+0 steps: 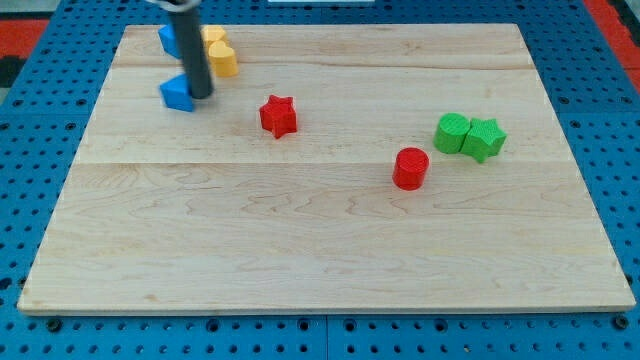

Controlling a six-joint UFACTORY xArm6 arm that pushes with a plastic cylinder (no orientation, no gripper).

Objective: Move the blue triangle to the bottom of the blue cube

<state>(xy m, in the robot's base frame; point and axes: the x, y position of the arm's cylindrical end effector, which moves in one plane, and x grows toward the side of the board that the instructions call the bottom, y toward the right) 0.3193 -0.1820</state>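
My tip (201, 96) is down on the wooden board (320, 240) at view's upper left, touching the right edge of the blue triangle (177, 94) (no claw on this rig, just a bare rod, so nothing spreads or pinches). Blue cube (169, 40) sits just above the triangle, near the top edge, partly hidden behind my rod, w/ yellow blocks (220, 52) right beside it on view's right. Elsewhere: red star (279, 116) near centre-left, red cylinder (410, 168) right of centre, two green blocks (470, 136) touching, further right.
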